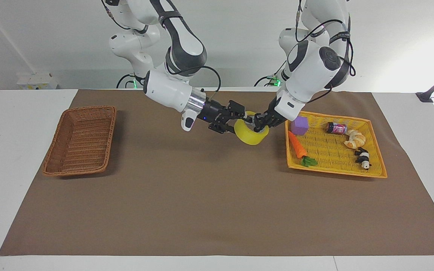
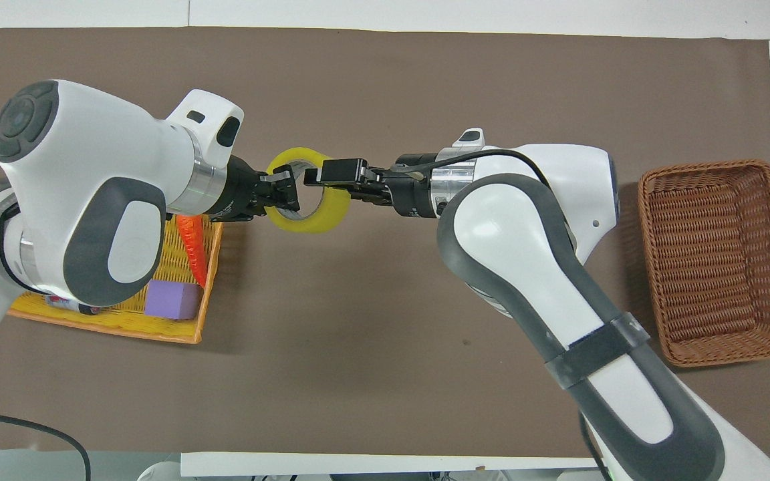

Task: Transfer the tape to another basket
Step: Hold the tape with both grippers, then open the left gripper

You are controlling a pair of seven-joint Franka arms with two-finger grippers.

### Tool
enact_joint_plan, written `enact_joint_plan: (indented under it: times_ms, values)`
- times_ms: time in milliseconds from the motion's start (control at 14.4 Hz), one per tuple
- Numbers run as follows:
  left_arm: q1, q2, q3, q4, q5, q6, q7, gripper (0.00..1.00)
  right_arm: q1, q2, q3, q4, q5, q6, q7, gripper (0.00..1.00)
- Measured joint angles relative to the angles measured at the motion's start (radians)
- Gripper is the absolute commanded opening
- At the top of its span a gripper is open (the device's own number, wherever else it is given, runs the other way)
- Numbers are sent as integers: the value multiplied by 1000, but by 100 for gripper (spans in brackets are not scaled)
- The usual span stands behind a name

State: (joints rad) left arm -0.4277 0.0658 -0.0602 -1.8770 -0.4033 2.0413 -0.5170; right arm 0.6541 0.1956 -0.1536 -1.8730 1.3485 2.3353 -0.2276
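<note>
One roll of translucent yellow tape (image 1: 250, 136), with pale inner core, up in the air over the brown mat (image 1: 202, 195), clear of it, over the stretch between the two woven containers and much closer to the yellow tray (image 1: 330, 150) than to the brown wicker basket (image 1: 59, 131). Held tilted, with the open ring turned partly upward. Two arms, two hands, both at this one roll from two sides. Left hand (image 1: 257, 122) closed on the wall of the roll at the side toward the tray, one finger inside the ring and one outside. Right hand (image 1: 241, 119) reaching almost level from the basket's side and arrived at the rim of the roll; still open, just starting to close on it. In the overhead view, the same meeting: tape (image 2: 321, 217) between left hand (image 2: 285, 194) and right hand (image 2: 321, 175), the two hands nearly tip to tip across the ring. One brown wicker basket at the right arm's end of the worktop (image 1: 21, 113), rectangular, with sloping sides, nothing in it, seen also from above (image 2: 716, 260). One yellow tray at the left arm's end, partly covered by the left arm in the overhead view (image 2: 124, 321). Five small things in the tray, counted: one purple cube (image 1: 299, 125) in the corner nearest to the tape, one toy carrot (image 1: 297, 145) along the same edge, one small jar with red label (image 1: 335, 128) lying on its side, one croissant (image 1: 354, 139) just beside it, one panda figure (image 1: 363, 158) farther from the robots than the croissant.
</note>
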Motion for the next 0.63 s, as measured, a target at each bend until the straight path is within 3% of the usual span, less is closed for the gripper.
enact_joint_plan:
  times_ms: [70,139,557,627]
  values:
    - [0,0,1,1,0,0,0,1,-1,1,-1,-3,0,0,-2,9]
    - [0,0,1,0,0,-1,0,1,-1,1,-1,-4,0,0,-4,0]
    - [0,0,1,0,0,-1,0,3,-1,1,-1,-4,0,0,-4,0]
    - [0,0,1,0,0,-1,0,21,-1,1,-1,-4,0,0,-4,0]
